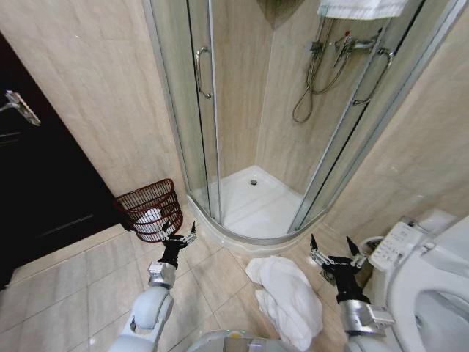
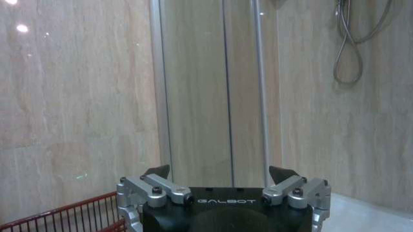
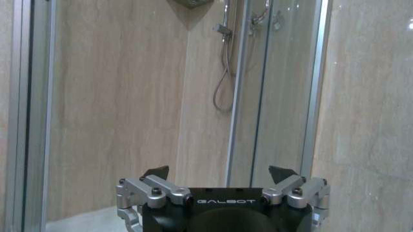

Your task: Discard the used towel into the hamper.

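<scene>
The used towel (image 1: pixel 286 297), white and crumpled, lies on the tiled floor just in front of the shower's curved step. To its left the hamper (image 1: pixel 150 209), a dark red-brown wire basket, stands against the wall with something white inside; its rim (image 2: pixel 65 212) shows low in the left wrist view. My left gripper (image 1: pixel 179 229) hangs open and empty just right of the hamper, pointing toward the shower glass (image 2: pixel 219 171). On the right, my right gripper (image 1: pixel 331 246) is open and empty (image 3: pixel 219 171), a little right of the towel and above the floor.
A curved glass shower enclosure (image 1: pixel 212 110) with a raised white tray (image 1: pixel 256 209) stands straight ahead. A toilet (image 1: pixel 429 271) fills the right foreground, close to my right arm. A dark door (image 1: pixel 44 191) is at the left. Another white towel (image 1: pixel 363 7) hangs over the shower's top.
</scene>
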{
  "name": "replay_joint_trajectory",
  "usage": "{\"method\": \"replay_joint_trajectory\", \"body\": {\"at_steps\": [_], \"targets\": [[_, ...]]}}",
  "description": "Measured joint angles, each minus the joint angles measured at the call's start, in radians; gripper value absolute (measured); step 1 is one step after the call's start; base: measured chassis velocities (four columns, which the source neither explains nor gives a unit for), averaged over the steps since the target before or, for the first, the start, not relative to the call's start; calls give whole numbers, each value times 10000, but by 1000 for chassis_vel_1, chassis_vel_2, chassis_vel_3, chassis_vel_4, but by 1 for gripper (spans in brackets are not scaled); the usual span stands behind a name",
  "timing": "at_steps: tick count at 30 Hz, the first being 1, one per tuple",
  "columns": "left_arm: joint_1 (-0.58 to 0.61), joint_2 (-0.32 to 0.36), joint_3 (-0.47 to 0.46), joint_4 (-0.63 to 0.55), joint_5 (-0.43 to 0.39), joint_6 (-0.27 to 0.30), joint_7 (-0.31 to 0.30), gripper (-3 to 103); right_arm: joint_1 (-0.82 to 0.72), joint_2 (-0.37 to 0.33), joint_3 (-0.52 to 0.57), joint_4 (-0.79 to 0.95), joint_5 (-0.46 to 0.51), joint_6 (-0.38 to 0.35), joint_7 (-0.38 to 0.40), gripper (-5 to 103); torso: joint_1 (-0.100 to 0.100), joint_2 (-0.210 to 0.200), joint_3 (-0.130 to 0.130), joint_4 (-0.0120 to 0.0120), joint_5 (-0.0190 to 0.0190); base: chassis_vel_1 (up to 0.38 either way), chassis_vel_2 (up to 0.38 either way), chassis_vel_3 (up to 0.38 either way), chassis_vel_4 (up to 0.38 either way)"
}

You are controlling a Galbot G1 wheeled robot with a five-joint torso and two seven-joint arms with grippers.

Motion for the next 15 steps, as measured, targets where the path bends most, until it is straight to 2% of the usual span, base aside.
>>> {"method": "replay_joint_trajectory", "body": {"at_steps": [9, 15], "targets": [[-67, -83, 175, 26, 12, 75, 22, 100, 16, 0, 126, 57, 78, 6, 100, 100, 0, 0, 0, 0, 1, 0, 0, 0, 0], [-180, -123, 350, -146, 11, 402, 15, 100, 47, 0, 141, 179, 107, -146, 122, 100, 0, 0, 0, -1, 1, 0, 0, 0, 0]]}}
